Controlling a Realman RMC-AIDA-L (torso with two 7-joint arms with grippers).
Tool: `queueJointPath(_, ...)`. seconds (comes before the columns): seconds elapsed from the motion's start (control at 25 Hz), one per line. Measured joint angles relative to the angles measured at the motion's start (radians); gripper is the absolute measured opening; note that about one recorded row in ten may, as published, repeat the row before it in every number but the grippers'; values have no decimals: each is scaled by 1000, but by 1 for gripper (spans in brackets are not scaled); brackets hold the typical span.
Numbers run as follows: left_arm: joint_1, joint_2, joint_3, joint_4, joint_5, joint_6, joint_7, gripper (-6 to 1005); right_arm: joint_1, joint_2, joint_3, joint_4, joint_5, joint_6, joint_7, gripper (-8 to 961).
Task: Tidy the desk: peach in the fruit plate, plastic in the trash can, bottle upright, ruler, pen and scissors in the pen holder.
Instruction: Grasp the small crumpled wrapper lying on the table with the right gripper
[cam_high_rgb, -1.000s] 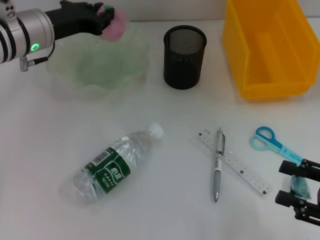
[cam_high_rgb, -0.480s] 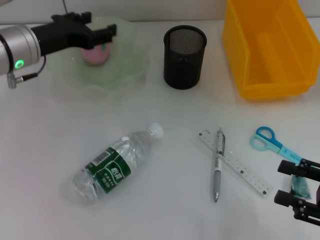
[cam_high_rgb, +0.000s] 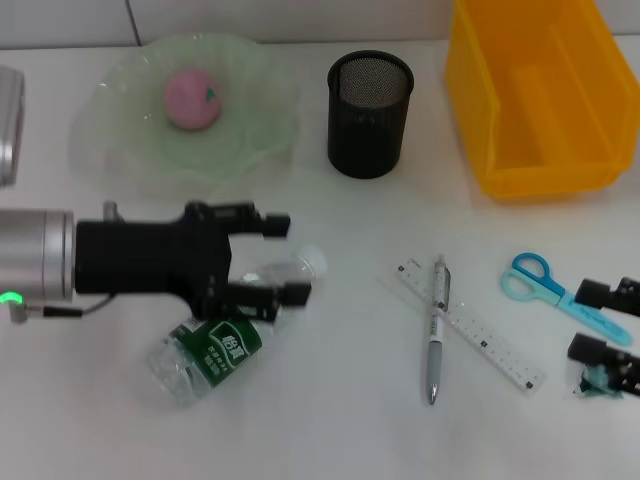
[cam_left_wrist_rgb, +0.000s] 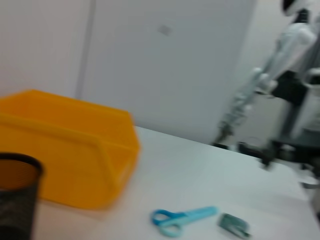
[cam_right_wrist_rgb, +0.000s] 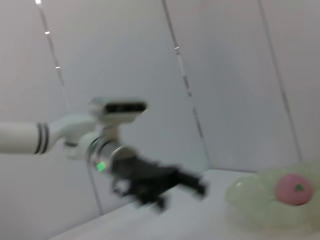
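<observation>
Lying on its side near the table's front-left, the bottle (cam_high_rgb: 225, 335) has the left gripper (cam_high_rgb: 280, 258) over it, fingers spread wide and empty. Behind, the peach (cam_high_rgb: 190, 99) sits in the fruit plate (cam_high_rgb: 250, 140) by the rear edge. Rightward come pen holder (cam_high_rgb: 369, 115), pen (cam_high_rgb: 436, 330), ruler (cam_high_rgb: 480, 335), scissors (cam_high_rgb: 550, 290), then the right gripper (cam_high_rgb: 608, 321) at the right edge, open, plastic (cam_high_rgb: 596, 380) beside its lower finger.

Head view down over the desk; low wrist views facing opposite ways, the left showing scissors (cam_high_rgb: 550, 288) and the right the peach (cam_high_rgb: 190, 99).
</observation>
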Motion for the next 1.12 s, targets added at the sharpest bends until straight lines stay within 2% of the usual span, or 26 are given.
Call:
queueJointPath(0.08,-11,-4,2,-87,8,50,49,842,33,-14,-9,-66,50,-21,113,638)
queueJointPath(0.2,-13,-12,5,-117,10,53,73,841,66,-27,-10,-121,59,-37,209,638)
queueJointPath(0.28,-13,-21,6,-132,24,53,84,841,122,-46,-51,-214,59,-48,385,638)
queueJointPath(0.44,-14,-27,8,-137,33,53,84,840,153,-50,-130,-291,65,-48,488,637)
queueJointPath(0.76,-14,-32,11,-142,33,54,87,838,174,-30,-319,-478,126,-48,681,637)
queueJointPath(0.84,-14,-32,10,-143,33,56,86,838,176,-21,-393,-572,139,-50,769,637)
queueJointPath(0.88,-14,-32,8,-143,33,57,83,837,177,-12,-476,-674,143,-52,864,637)
queueJointPath(0.92,-14,-32,8,-143,33,57,83,837,177,-12,-476,-674,143,-52,864,637)
queueJointPath(0.96,-14,-32,7,-143,33,58,82,837,177,-8,-518,-729,144,-52,916,637)
queueJointPath(1.0,-14,-32,7,-143,33,58,81,837,177,4,-603,-831,144,-53,1014,637)
queueJointPath(1.04,-14,-32,7,-143,33,58,81,837,177,4,-603,-831,144,-53,1014,637)
queueJointPath(1.08,-13,-32,7,-143,33,57,81,836,178,16,-696,-930,138,-48,1104,637)
queueJointPath(1.12,-13,-33,8,-144,33,56,81,836,178,16,-696,-930,138,-48,1104,637)
